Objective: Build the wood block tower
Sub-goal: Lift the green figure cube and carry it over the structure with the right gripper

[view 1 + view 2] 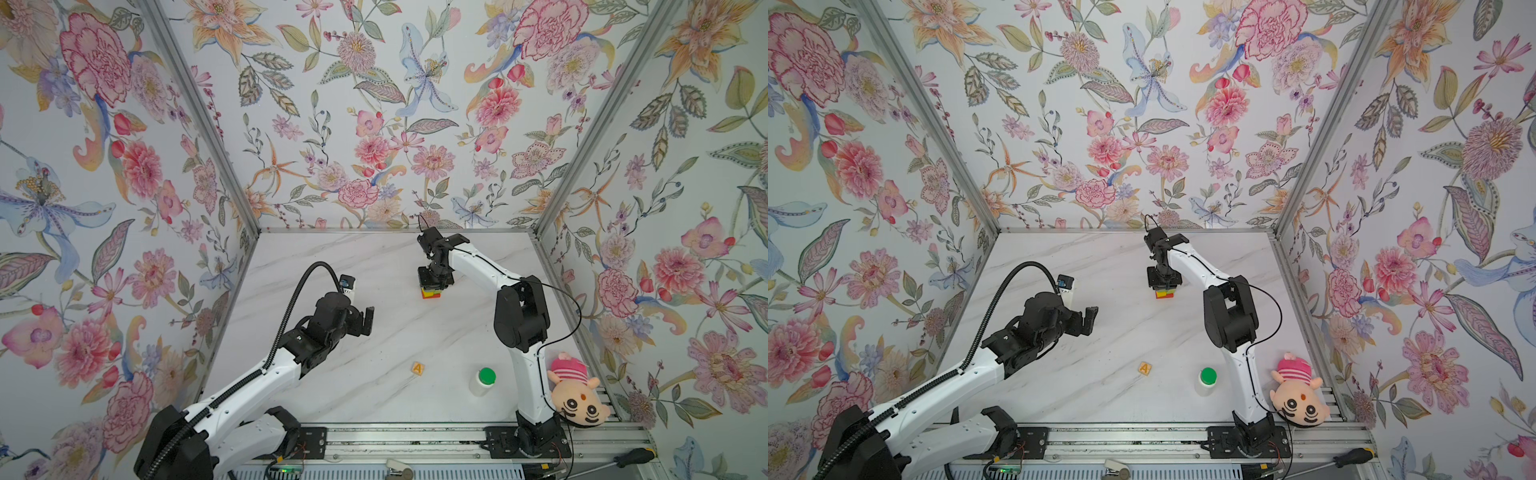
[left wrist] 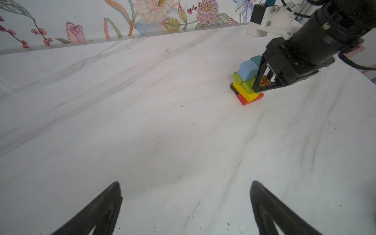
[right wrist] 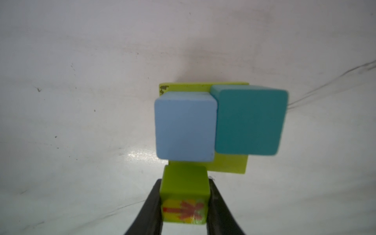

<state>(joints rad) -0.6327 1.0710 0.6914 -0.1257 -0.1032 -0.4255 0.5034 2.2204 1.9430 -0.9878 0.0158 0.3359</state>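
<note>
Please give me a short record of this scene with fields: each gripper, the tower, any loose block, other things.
Left gripper: open, empty, above the bare table.
Right gripper: shut on the green cube with a red mark, at the tower top.
Tower top: light-blue cube and teal cube side by side.
Loose block: tan A cube, apart from the tower.
Other things: bottle, doll.

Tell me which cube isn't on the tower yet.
The tan "A" cube: it lies alone on the table near the white bottle. The light-blue cube and teal cube sit on the tower, and the right tool grips the green red-marked cube there.
</note>
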